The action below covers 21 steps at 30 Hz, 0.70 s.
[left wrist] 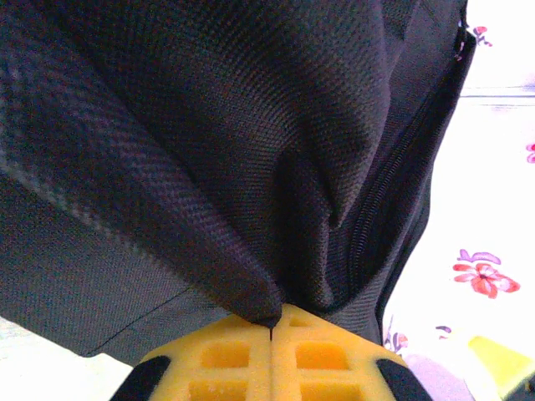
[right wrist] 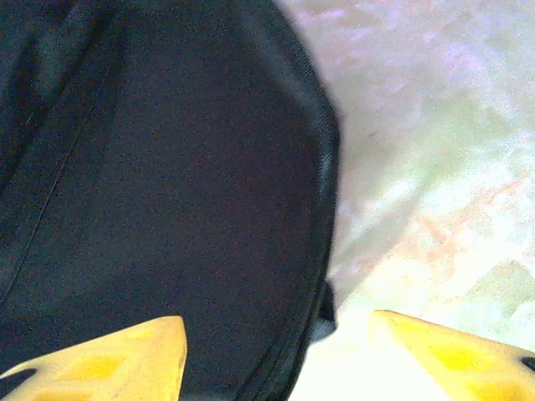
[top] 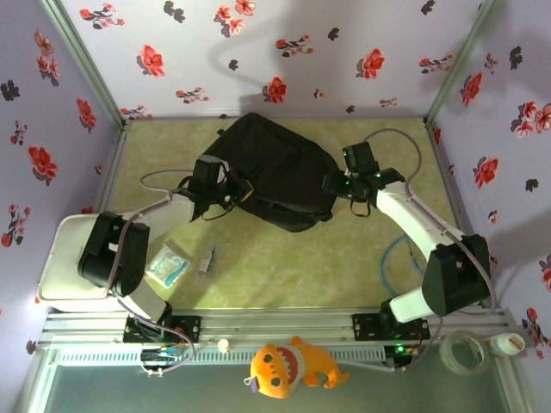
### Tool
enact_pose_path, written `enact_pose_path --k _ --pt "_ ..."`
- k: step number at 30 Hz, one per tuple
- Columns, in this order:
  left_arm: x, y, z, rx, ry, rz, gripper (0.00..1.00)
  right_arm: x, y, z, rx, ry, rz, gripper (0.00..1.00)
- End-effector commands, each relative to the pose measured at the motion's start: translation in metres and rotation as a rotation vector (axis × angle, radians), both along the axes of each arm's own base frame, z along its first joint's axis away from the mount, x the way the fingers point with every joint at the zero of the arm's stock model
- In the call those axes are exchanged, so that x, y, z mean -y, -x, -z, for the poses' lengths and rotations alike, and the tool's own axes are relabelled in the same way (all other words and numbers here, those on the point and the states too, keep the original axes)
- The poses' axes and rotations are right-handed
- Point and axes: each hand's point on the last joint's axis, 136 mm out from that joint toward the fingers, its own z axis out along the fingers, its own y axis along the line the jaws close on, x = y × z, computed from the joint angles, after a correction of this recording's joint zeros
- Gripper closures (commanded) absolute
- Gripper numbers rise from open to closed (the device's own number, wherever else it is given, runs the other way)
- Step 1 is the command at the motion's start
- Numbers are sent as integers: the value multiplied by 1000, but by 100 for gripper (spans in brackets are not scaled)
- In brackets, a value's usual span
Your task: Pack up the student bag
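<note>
1. This is looking like a robot test cell in a lab, not a home: a left arm (top: 129,249) and a right arm (top: 430,232) are sitting bolted to a metal rail (top: 284,324) at the table's near edge.
2. Flowered paper walls (top: 284,52) are closing in the table ahead of the arms and on both sides, with bare metal posts (top: 86,60) running up the corners.
3. A marbled green mat (top: 284,267) is covering the table under the arms.
4. A blue cable (top: 392,258) is trailing loose just inside the right arm.
5. Staged props are lying about: a bag (top: 275,172) between the arms, a plush toy (top: 288,366) and a tape roll (top: 465,353) behind the bases, and a white case (top: 60,267) beside the left arm.
</note>
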Motion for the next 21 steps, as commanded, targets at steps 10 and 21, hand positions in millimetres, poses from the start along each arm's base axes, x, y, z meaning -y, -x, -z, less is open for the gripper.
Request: enact_pose_path --k 10,21 --pt "18 -10 -24 74 60 24 100 -133 56 0 -23 -75 -280 50" --pt "23 -5 -25 82 57 43 100 -161 51 37 -75 -44 -265 61"
